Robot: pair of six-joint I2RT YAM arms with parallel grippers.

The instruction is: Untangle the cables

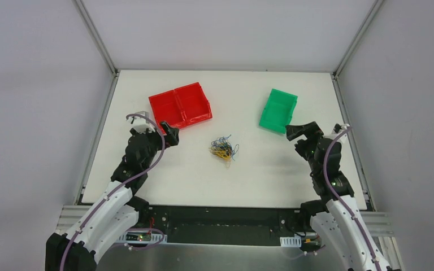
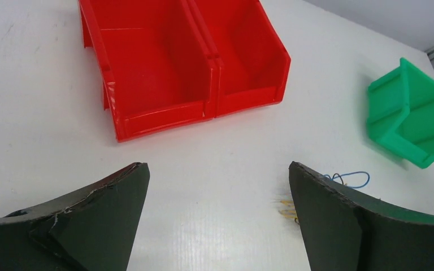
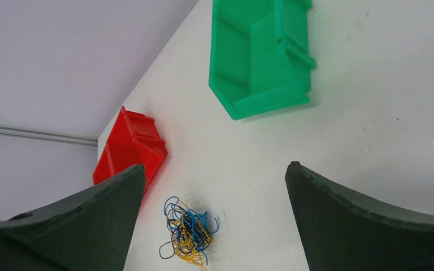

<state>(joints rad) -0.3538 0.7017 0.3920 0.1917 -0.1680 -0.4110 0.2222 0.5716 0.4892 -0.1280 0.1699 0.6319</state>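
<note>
The cables (image 1: pixel 223 149) lie in one compact tangle mid-table (image 1: pixel 271 175), untouched, no clear long axis; I judge my left gripper (image 1: pixel 172 135) the nearer, tangle at its 4 o'clock; my right gripper (image 1: pixel 300 133) has it at 8 o'clock, farther off; both jaws stand wide, empty.

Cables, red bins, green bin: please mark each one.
cables (image 1: pixel 224 149), top view, middle of the tangle.
red bins (image 2: pixel 152 59), left wrist view, floor of the left bin.
green bin (image 3: pixel 240 48), right wrist view, its inside.
</note>
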